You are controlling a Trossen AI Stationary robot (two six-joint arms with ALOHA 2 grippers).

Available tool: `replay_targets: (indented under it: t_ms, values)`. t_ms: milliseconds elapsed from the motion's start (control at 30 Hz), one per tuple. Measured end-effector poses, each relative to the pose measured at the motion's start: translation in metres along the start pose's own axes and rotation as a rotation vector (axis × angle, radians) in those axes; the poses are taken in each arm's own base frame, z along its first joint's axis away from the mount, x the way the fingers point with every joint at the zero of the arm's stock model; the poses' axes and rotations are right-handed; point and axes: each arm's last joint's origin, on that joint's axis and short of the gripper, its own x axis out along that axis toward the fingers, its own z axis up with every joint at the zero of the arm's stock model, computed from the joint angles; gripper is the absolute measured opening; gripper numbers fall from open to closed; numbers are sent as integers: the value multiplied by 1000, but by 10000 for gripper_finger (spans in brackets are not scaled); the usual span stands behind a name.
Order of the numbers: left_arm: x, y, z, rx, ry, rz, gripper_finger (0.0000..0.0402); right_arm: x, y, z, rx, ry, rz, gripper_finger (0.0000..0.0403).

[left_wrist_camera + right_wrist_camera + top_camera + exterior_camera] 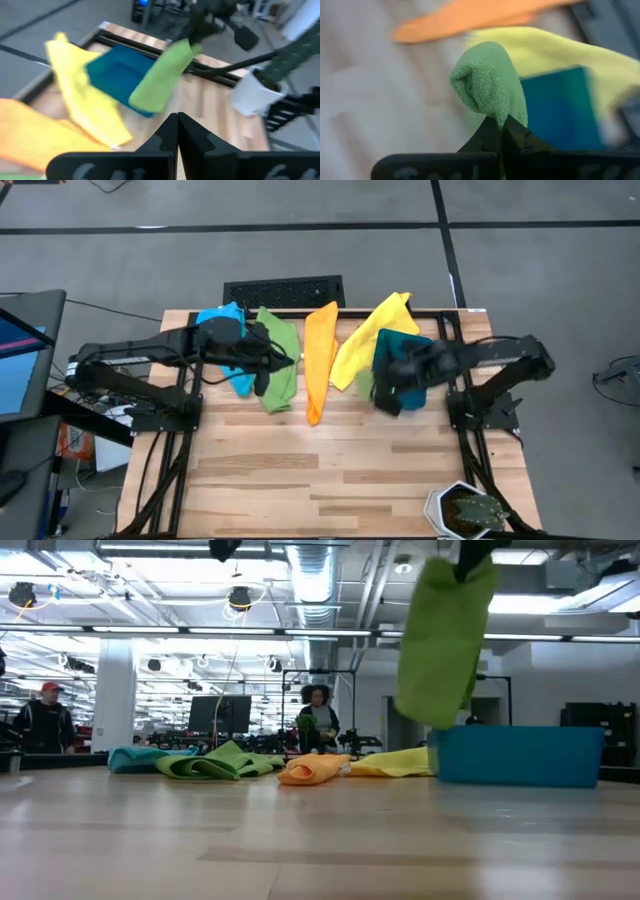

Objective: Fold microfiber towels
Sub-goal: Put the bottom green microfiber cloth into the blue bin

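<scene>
Pinching a soft green microfiber towel, my right gripper dangles it over the rigid teal bin; my left gripper is pressed together, empty.

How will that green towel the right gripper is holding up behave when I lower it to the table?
Probably floppy: the green towel hangs limp from the right gripper, which is pinched shut on one bunched end. It will likely crumple rather than lie flat. Hanging right by the teal bin, it may drape over the rim.
</scene>
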Motion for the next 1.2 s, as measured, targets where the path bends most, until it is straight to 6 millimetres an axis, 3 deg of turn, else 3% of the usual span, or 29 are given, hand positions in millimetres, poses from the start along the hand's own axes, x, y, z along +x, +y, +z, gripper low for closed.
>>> replay_targets:
  t_ms: [200, 433, 700, 967, 1200]
  values:
    - [-4, 20, 2, 34, 9, 89, 0, 3, -59, 3, 7, 59, -168, 16]
    - [-6, 37, 3, 30, 23, 154, 0, 15, -99, 10, -83, 112, -302, 16]
    - [-1, 43, -12, 19, 109, 175, 0, 51, -104, 12, -227, 141, -332, 16]
    - [-1, 43, -15, 17, 137, 182, 0, 67, -113, 5, -271, 216, -373, 17]
    - [-1, 44, -15, 17, 137, 187, 0, 68, -114, 5, -314, 226, -367, 18]
